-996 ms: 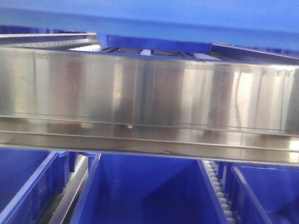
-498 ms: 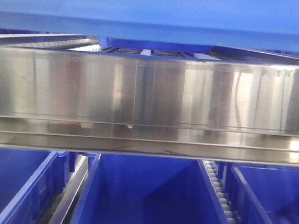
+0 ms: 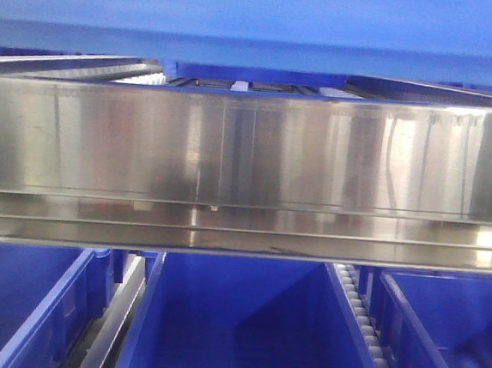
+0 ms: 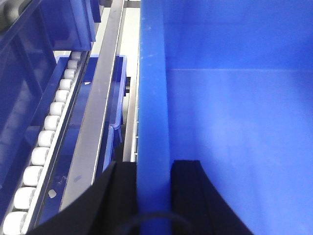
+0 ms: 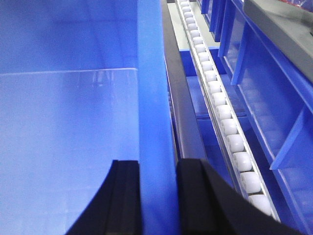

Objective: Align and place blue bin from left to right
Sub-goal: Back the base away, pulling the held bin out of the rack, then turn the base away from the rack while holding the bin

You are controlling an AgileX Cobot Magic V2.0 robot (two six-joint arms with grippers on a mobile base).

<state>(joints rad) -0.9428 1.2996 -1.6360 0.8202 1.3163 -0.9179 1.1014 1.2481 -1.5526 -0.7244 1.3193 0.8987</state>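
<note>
The blue bin (image 3: pixel 261 13) fills the top of the front view as a blurred blue band close to the camera. In the left wrist view its left wall (image 4: pixel 152 98) runs up between two black fingers. My left gripper (image 4: pixel 153 169) is shut on that wall, one finger inside the bin and one outside. The right wrist view shows the bin's right wall (image 5: pixel 154 73) clamped the same way, with my right gripper (image 5: pixel 157 166) shut on it. The bin's inside looks empty.
A steel shelf beam (image 3: pixel 249 150) spans the front view, with deep-blue bins (image 3: pixel 242 321) on the level below. Roller tracks (image 4: pixel 44 137) (image 5: pixel 220 107) and metal rails (image 4: pixel 95 122) (image 5: pixel 186 117) flank the held bin. Neighbouring bins (image 4: pixel 24 49) (image 5: pixel 264 73) stand close on both sides.
The blue bin's lower edge sits a touch lower in the front view than a second ago. Nothing else differs.
</note>
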